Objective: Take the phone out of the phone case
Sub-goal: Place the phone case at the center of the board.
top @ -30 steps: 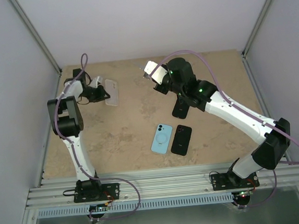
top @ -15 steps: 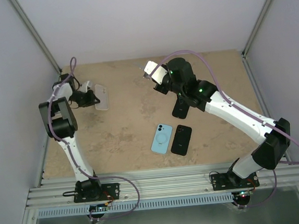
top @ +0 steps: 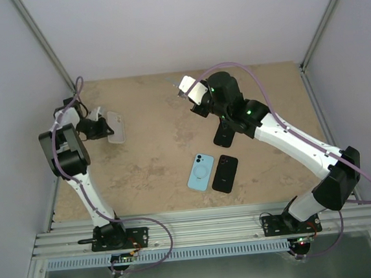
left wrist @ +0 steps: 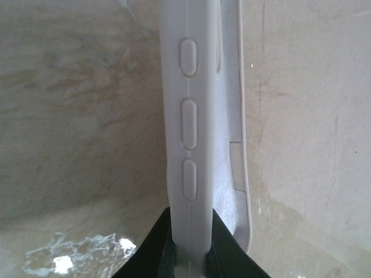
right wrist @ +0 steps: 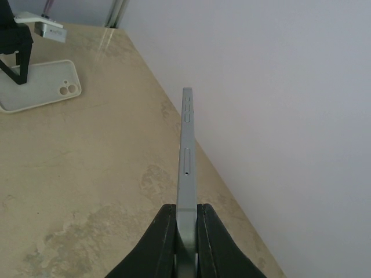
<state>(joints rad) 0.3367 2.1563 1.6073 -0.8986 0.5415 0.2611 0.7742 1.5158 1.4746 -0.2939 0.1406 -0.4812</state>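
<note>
White phone case (top: 115,127) is pinched by the left pincer (top: 104,128), arm folded at the surface's (top: 155,161) far left; the outstretched right pincer (right wrist: 186,217) clamps the bare phone (right wrist: 186,145) aloft.

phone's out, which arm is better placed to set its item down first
Left, probably: the left gripper holds the empty case flat and low over the table, while the right gripper holds the phone on edge, well above it.
</note>
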